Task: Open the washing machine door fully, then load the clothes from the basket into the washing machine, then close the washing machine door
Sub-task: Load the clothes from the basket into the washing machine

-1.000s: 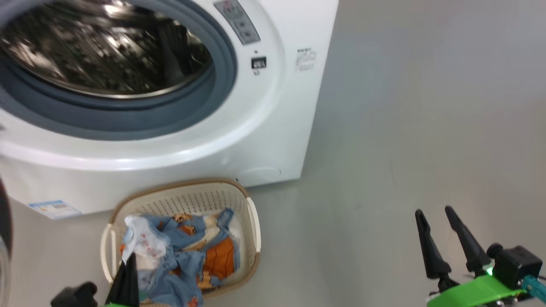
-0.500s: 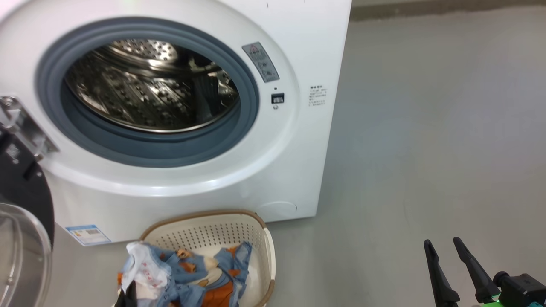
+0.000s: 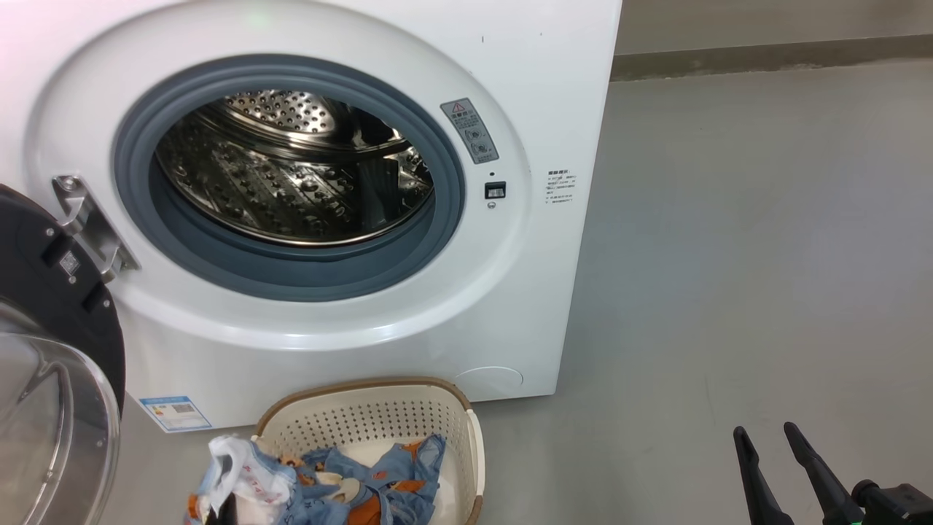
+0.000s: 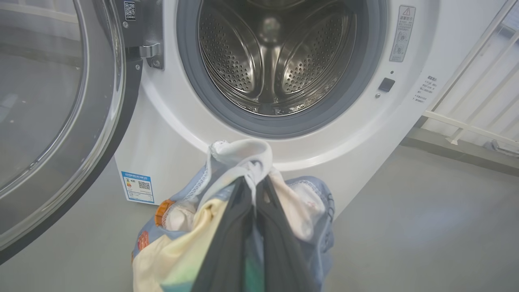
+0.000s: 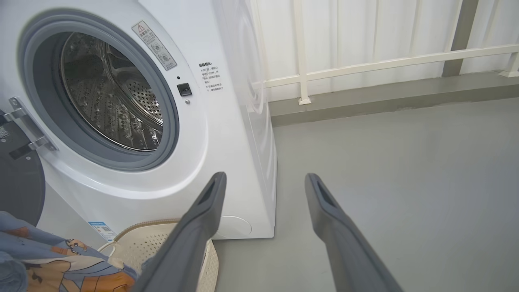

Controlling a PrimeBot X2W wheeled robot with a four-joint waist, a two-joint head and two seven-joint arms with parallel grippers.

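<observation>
The washing machine (image 3: 568, 87) is standing far, its door (image 3: 44, 292) swung wide at left, and the basket (image 3: 379, 419) is sitting near. Your left gripper (image 4: 254, 182) is pinching the clothes (image 4: 239, 154); be lifting the bundle above the gasket (image 3: 291, 281) lip. Your right gripper (image 5: 264, 176) is hanging spread and empty.

Grey floor (image 3: 729, 255): washing machine (image 3: 561, 292) stands on it near the far edge, basket (image 3: 379, 419) on it just in front.
</observation>
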